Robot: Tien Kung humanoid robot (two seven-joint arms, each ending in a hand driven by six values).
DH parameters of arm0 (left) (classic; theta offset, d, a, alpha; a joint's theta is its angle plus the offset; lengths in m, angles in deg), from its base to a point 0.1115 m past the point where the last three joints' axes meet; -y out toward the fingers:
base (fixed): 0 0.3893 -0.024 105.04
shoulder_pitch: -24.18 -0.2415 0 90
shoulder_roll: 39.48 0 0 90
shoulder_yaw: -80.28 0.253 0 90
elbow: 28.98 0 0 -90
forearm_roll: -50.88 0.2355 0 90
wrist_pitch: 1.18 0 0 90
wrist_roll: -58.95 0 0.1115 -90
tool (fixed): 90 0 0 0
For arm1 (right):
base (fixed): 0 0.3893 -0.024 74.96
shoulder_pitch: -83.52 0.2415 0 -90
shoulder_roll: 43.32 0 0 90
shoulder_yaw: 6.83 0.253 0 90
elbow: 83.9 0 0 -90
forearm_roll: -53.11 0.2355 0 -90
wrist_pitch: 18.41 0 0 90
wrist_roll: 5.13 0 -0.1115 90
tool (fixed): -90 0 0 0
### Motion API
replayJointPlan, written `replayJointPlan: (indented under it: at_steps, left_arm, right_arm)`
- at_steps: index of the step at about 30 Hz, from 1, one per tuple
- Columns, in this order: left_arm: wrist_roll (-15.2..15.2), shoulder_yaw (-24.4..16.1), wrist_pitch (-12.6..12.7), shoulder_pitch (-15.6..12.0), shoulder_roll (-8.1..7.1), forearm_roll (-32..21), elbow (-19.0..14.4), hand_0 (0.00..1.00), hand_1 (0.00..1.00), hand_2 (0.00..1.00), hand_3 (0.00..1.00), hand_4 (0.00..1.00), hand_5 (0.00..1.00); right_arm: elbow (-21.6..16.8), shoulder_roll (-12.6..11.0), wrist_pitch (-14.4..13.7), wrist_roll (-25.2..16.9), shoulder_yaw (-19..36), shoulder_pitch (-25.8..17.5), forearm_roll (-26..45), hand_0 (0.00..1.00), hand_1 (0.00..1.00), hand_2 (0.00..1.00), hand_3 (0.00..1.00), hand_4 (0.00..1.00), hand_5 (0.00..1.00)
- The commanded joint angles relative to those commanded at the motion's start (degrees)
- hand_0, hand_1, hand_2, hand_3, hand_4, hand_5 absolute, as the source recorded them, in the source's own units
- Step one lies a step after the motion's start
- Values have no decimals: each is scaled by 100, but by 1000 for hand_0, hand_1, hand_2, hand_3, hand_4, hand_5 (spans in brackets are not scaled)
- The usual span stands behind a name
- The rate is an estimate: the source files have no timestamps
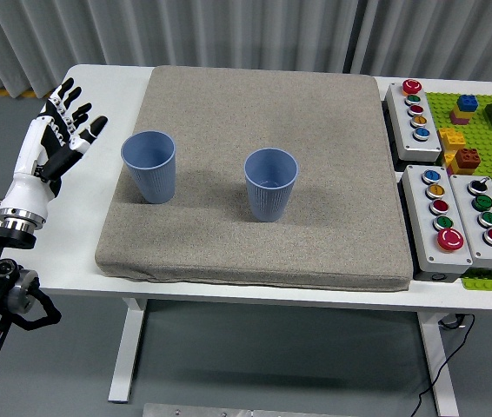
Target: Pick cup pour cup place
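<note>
- While nothing is in its grasp, the left hand (55, 135) is raised over the table's left edge, its fingers (72, 109) spread wide and pointing up and away, the palm turned toward the mat. No right arm shows in the head view.
- Nearest the camera runs the front edge of the white table (55, 269), smooth and hard, and on it lies the grey-beige mat (315, 226): a thick, square, felt-like pad with rounded corners, soft enough to look slightly slumped along its near rim.
- On the mat's left part stands the left blue cup (149, 165), upright, mouth open to the ceiling. It lies to the right of the hand and near it, but clearly apart, with a strip of bare table and the mat's rim between them. Its long axis is vertical, so a sideways wrap around the wall looks the natural approach, and this hand is the only one placed to make it.
- Right of that cup, near the mat's middle, stands the second blue cup (271, 184), also upright and well apart from the first. Both are tapered, thin-walled and finely ribbed, probably light plastic or paper that would give under a hard squeeze. Both appear empty.
- Along the right side sit grey button boxes (442, 217) with coloured round buttons, and beyond them a green studded baseplate (481, 122) carrying bright toy bricks, all hard plastic.
- At the far side hangs a pleated grey curtain (229, 35).
</note>
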Motion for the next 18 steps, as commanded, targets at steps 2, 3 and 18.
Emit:
replayJointPlan:
  at_steps: [2, 3, 18]
  left_arm:
    - [-37, -75, -21, 55, 8, -380, 62, 864, 855, 998, 998, 997, 998]
    - [-72, -99, -69, 71, 14, -564, 85, 864, 855, 998, 998, 997, 998]
    - [-459, -511, -912, 237, 68, -3821, 462, 861, 856, 974, 998, 913, 998]
  right_arm:
    - [0, 4, 0, 1, -6, -11, 5, 651, 652, 576, 591, 2, 35]
    - [0, 5, -1, 2, -8, -15, 9, 651, 652, 576, 591, 2, 35]
    - [2, 14, -3, 2, -18, -24, 3, 651, 652, 575, 591, 2, 35]
